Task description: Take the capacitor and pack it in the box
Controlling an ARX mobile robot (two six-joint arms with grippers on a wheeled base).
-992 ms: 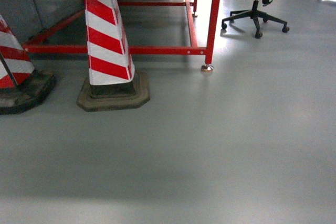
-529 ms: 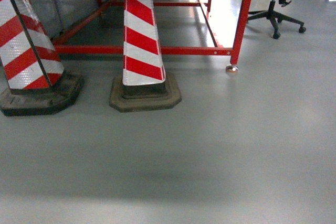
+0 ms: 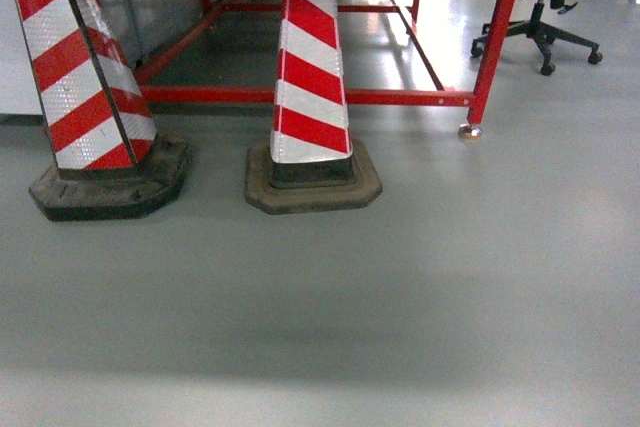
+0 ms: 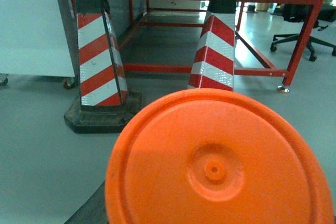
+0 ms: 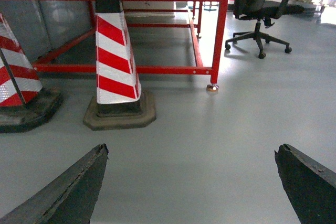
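the step in hand looked like travel rather than picking: no box showed in any view, so the sound way to proceed was to keep the base moving steadily across the grey floor (image 3: pixel 420 307), steer wide of the two striped cones (image 3: pixel 312 77) and the red frame (image 3: pixel 495 37), and hold both arms quiet until the box came into sight.

the lower right part of the left wrist view was covered by a large round orange face (image 4: pixel 215 166) with a moulded dimple at its centre. that was probably the end of the capacitor, carried close under the camera, though the view was too tight to be sure, and no printed side was visible. of the left gripper itself only a dark sliver showed at the lower left, so whether it was clamped on the orange piece could not be told.

the right gripper (image 5: pixel 194 182) hung low and level, pointing forward over bare floor, its two dark fingers (image 5: pixel 73 187) spread far apart with nothing between them. the nearer cone (image 5: pixel 116 61) stood well ahead of it, and an office chair (image 5: pixel 257 9) stood beyond the frame. neither arm appeared in the head view.
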